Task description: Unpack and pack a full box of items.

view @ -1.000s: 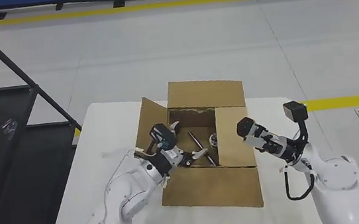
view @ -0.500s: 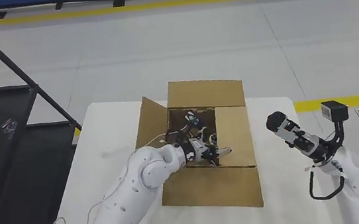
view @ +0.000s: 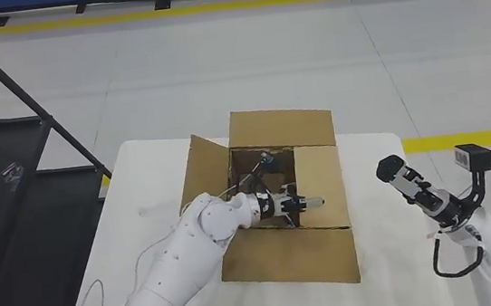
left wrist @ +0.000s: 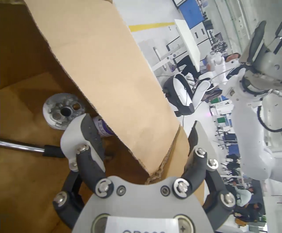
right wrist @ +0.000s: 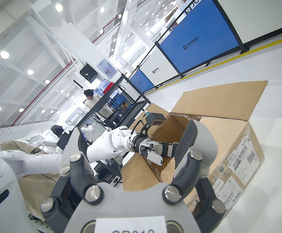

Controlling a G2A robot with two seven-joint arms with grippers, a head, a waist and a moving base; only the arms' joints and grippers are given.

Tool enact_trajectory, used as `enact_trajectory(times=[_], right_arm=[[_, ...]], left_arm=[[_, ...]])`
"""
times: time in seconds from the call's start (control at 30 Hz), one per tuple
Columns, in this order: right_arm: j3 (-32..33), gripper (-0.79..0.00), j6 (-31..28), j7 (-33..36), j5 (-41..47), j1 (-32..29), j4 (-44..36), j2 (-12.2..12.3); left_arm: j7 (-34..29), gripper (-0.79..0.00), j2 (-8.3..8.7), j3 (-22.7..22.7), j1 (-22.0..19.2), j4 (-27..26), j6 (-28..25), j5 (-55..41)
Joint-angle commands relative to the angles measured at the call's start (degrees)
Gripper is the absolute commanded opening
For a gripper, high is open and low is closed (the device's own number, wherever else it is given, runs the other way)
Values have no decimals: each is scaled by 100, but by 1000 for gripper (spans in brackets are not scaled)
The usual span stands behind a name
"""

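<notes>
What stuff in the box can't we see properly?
1. Purple-labelled tube: left wrist view, mostly under the box flap.
2. Metal rod: left wrist view, cut off by the picture edge.
3. Box inside: top view, partly covered by the flap and the left gripper; items too small to tell.

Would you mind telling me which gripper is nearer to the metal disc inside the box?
Left. The left gripper is in the box, one finger beside the metal disc; the right gripper hangs outside the box, over the table.
</notes>
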Motion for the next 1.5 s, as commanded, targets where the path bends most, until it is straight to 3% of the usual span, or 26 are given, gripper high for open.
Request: enact_trajectory(times=[0.0, 0.37, 0.8, 1.13, 1.47], right_arm=[[-23, 0, 7, -23, -14, -6, -5, 19], [-190, 0, 48, -161, -30, -60, -87, 108], [-295, 0, -18, -259, 68, -67, -79, 215], [-118, 0, -243, -559, 287, -267, -113, 294], [272, 0, -495, -902, 487, -692, -84, 372]], left_arm=[[-92, 0, -71, 23, -49, 180, -151, -294], [-227, 0, -312, 97, -312, 749, -559, -681], [-189, 0, -372, -79, -382, 632, -880, -836], [316, 0, -581, 87, -532, 476, -806, -539], [1038, 0, -931, 380, -664, 689, -917, -286]])
